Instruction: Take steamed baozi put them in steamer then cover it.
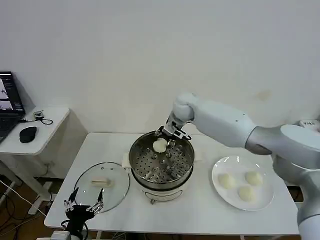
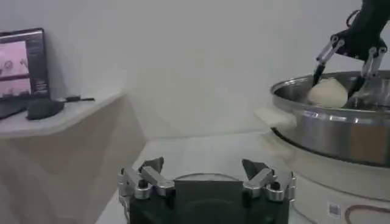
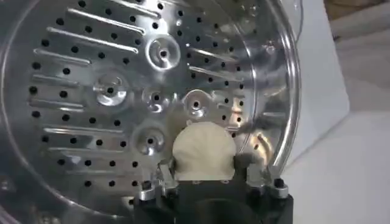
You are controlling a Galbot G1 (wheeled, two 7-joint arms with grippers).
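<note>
The steamer [image 1: 161, 165] is a shiny steel pot with a perforated tray [image 3: 122, 91], standing mid-table. My right gripper [image 1: 161, 145] reaches over its far rim and is shut on one cream-white baozi [image 3: 203, 150], held just above the tray; the same baozi [image 2: 328, 91] shows from the left wrist view. Three more baozi [image 1: 245, 186] lie on the white plate [image 1: 218, 192] to the steamer's right. The round glass lid [image 1: 102, 186] lies flat to the steamer's left. My left gripper [image 1: 82, 207] hangs open at the table's front left edge, near the lid.
A low white side table [image 1: 37, 127] with a laptop [image 1: 9, 102] and a mouse [image 1: 27, 133] stands to the left of the main table. A white wall runs behind. Bare tabletop lies in front of the steamer.
</note>
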